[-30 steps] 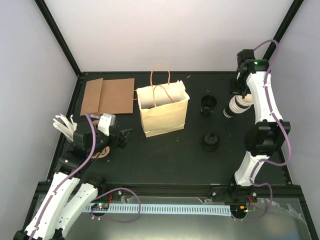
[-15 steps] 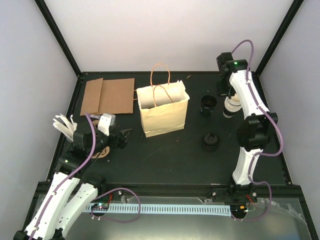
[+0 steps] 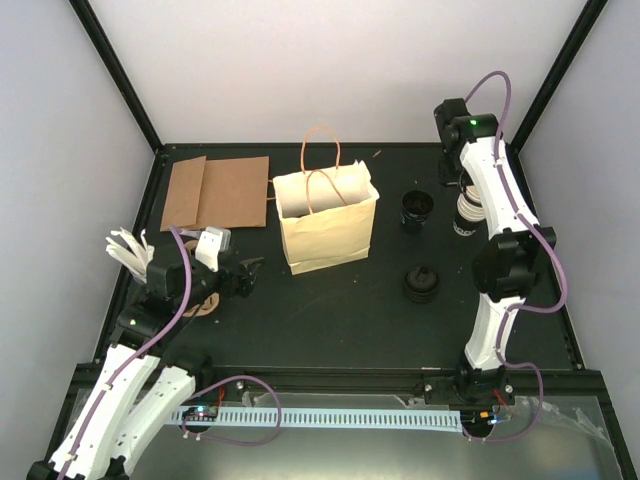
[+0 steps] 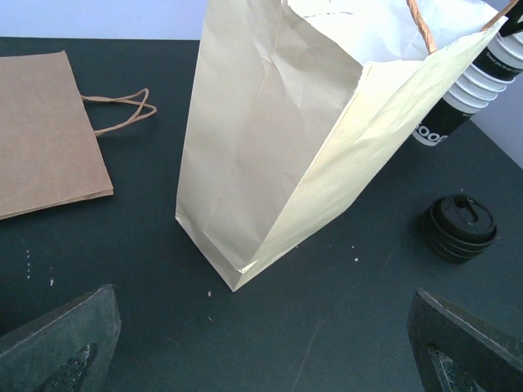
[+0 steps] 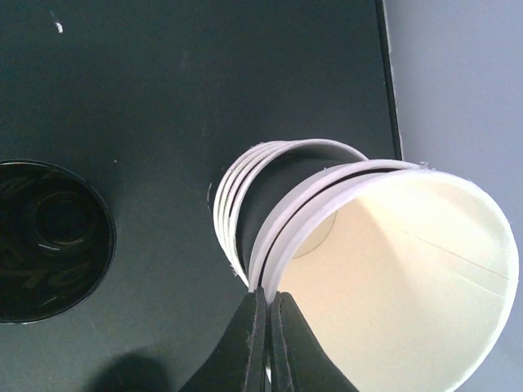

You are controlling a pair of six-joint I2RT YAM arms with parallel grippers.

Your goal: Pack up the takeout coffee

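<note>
Black surface, with both arms bolted at my edge of it. Closest to me on the left, the left gripper [image 4: 261, 359] hangs low with its jaws spread wide and nothing in them, pointing at the bag.

A bit further in, right of centre, there's a short stack of round black lids [image 3: 421, 283] standing on its own. The cream paper bag [image 3: 325, 225] stands upright in the middle with its mouth gaping and its loop handles up. Behind the lids there's another round black thing [image 3: 415, 208], and I can't tell if it's more lids or something else.

Far right is where it's happening. A stack of cups [image 3: 464, 218] with white rims and dark printed sides stands near the right edge, just beside that second black thing. The right arm reaches over the stack from above. The right gripper [image 5: 267, 318] is clenched on the rim of the takeout coffee cup [image 5: 392, 269], the top one of the stack. It sits tilted in the cups below, cream inside and empty. Its rim looks doubled, so it might be two cups nested tight, hard to say. It's well apart from the bag.

Far left corner, a brown paper bag [image 3: 215, 190] lies flat.
</note>
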